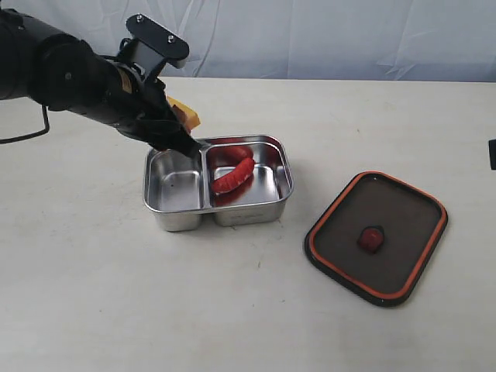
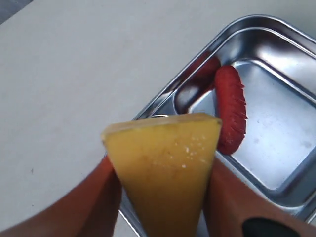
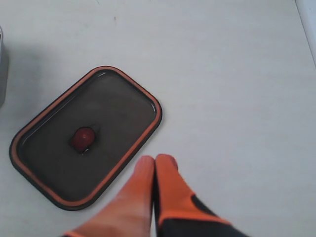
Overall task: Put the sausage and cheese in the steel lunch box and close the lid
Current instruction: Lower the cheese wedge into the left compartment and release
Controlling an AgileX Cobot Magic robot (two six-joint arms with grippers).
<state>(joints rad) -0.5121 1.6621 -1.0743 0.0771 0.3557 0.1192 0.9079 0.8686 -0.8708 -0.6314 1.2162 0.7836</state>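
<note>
The steel lunch box (image 1: 180, 215) stands open on the table, and the red sausage (image 1: 233, 177) lies in its right compartment. My left gripper (image 1: 180, 128) hovers over the box's back rim, shut on the yellow cheese (image 1: 186, 115). In the left wrist view the cheese (image 2: 165, 163) sits wedged between both orange fingers, above the box rim (image 2: 163, 101) and beside the sausage (image 2: 231, 108). The dark lid (image 1: 377, 236) with its orange rim lies flat to the right of the box, red valve tab up. My right gripper (image 3: 155, 160) is shut and empty, held high, well away from the lid (image 3: 118, 113).
A pale wrinkled cloth backdrop (image 1: 310, 35) runs along the table's far edge. The box's left compartment (image 1: 174, 190) holds nothing. The right arm shows only as a dark sliver (image 1: 492, 153) at the exterior view's right edge.
</note>
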